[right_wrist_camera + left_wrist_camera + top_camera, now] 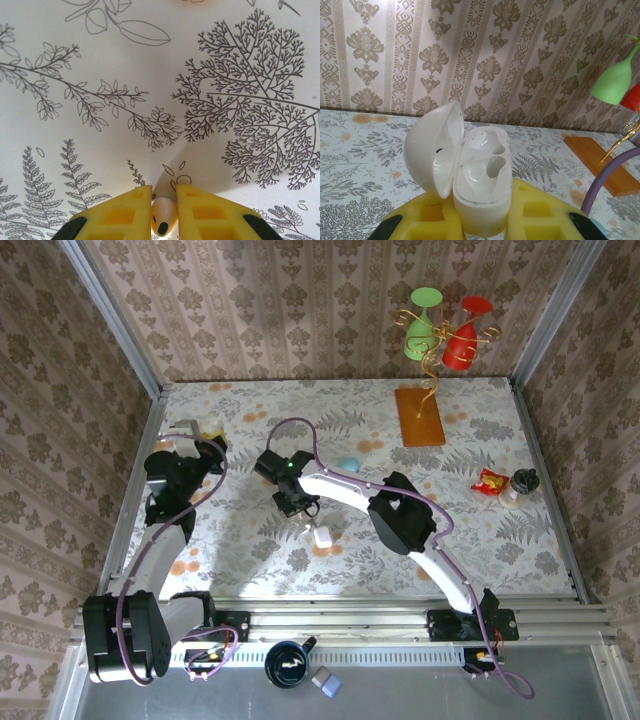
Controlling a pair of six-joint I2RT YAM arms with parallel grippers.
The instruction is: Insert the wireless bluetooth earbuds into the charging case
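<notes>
1. The left arm [160, 540] was seen bent at the elbow over the left part of the surface [300, 420]. Its wrist was held so that its camera looked level toward the papered wall [520, 60].
2. The right arm [400, 515] was stretched from the near right corner toward the middle of the surface, and its hand was pointed down, close above the leaf-printed top.
3. The charging case [480, 175] was seen to be of white glossy plastic and rounded like a pebble. Its domed lid [432, 150] was swung open to the left, and two moulded wells inside the case were shown empty.
4. The earbud [164, 219] was a tiny smooth cream-white piece with a dark oval spot at its near end.
5. The finger pads [125, 215] of both hands were of yellow blocky material with square recesses.
6. The left hand [481, 215] was closed on the base of the charging case, which was held upright between the pads.
7. The right hand [164, 191] was drawn narrow, with the earbud pinched between its two pads just above the surface.
8. A small white rounded object [322, 535] was seen lying on the surface near the right hand, and a bluish piece [348, 464] lay farther back.
</notes>
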